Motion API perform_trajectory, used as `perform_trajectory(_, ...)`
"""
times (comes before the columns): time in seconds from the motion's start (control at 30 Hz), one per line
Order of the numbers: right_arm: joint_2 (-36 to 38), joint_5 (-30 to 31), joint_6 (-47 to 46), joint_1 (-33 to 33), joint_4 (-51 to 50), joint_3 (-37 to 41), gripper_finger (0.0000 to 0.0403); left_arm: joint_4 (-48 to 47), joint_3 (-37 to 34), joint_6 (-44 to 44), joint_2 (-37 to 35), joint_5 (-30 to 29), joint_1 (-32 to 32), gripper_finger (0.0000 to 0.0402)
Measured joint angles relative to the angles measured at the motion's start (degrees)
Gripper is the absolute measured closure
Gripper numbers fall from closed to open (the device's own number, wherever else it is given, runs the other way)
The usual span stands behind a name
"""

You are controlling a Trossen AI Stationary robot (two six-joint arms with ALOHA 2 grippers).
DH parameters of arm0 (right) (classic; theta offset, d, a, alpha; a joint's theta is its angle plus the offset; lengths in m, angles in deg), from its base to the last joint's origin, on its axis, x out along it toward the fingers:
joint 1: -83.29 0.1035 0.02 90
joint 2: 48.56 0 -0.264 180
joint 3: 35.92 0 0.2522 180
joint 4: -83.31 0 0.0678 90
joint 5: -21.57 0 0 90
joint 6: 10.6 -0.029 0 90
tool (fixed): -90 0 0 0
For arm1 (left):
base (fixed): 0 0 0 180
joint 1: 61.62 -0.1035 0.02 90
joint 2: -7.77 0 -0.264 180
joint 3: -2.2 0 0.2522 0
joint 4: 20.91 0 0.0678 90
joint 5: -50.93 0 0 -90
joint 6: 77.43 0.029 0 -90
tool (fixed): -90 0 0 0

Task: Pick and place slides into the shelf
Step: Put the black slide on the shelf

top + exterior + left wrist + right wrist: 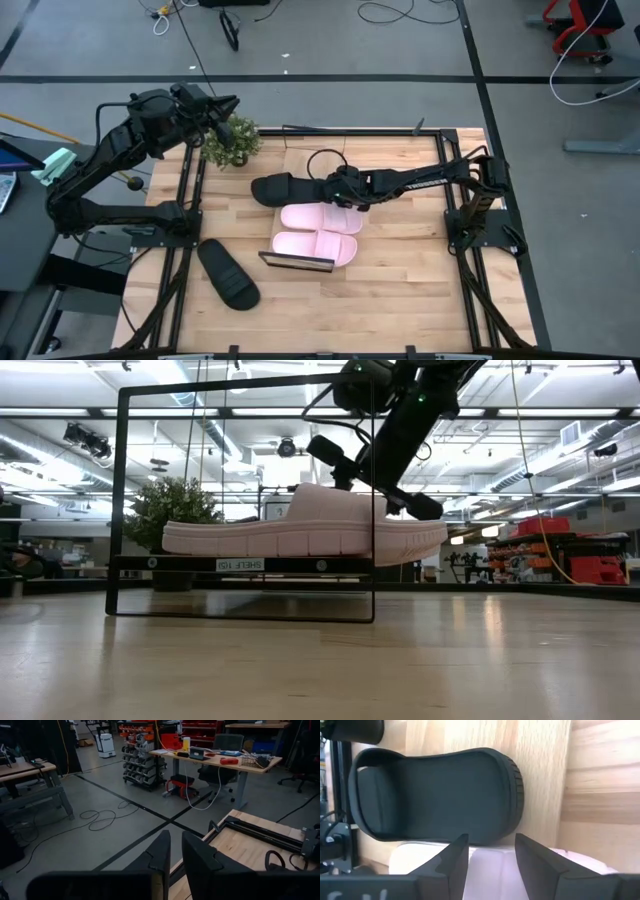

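right tool (322, 187) hangs open over the black slide (272, 188) on the shelf (297, 262); next up, grab the last black one (228, 273).

Grey floor (100, 785) crossed by black tape and loose cables, a desk (220, 762) with red bins (145, 730) behind

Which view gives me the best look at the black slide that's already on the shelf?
The right wrist view: the black slide fills it, strap and footbed clear, beyond the right gripper, whose fingers are open. The high view shows it small beside that gripper on the shelf. The low and left wrist views don't show it.
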Motion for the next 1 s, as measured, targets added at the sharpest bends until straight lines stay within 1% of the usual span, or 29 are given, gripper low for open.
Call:
perform_trajectory(0.17,1.2,0.2,3.0,-0.3,-1.2,0.0,0.0236,-0.5,-0.1,0.0,0.0,0.0,0.0,0.0341)
perform_trajectory(0.3,4.8,1.2,7.8,-1.8,-4.5,0.0,0.0236,-1.9,-0.1,0.0,0.0,0.0,0.0,0.0338)
perform_trajectory(0.47,11.0,2.6,16.7,-4.3,-11.1,0.0,0.0236,-6.8,-0.1,0.0,0.0,0.0,0.0,0.0343)
perform_trajectory(0.63,16.2,2.5,23.6,-6.0,-19.0,0.0,0.0236,-16.3,-0.1,-2.0,0.3,0.0,0.0,0.0349)
perform_trajectory(0.77,18.9,2.5,28.3,-6.4,-23.6,0.0,0.0236,-25.7,-0.2,-7.0,0.4,0.4,0.2,0.0345)
perform_trajectory(0.83,19.7,2.5,30.3,-6.4,-25.1,0.0,0.0237,-30.5,-0.2,-9.5,0.4,2.2,0.5,0.0342)
perform_trajectory(1.0,20.9,2.5,35.5,-6.3,-25.7,0.0,0.0237,-43.3,-0.2,-15.4,1.3,9.9,0.8,0.0338)
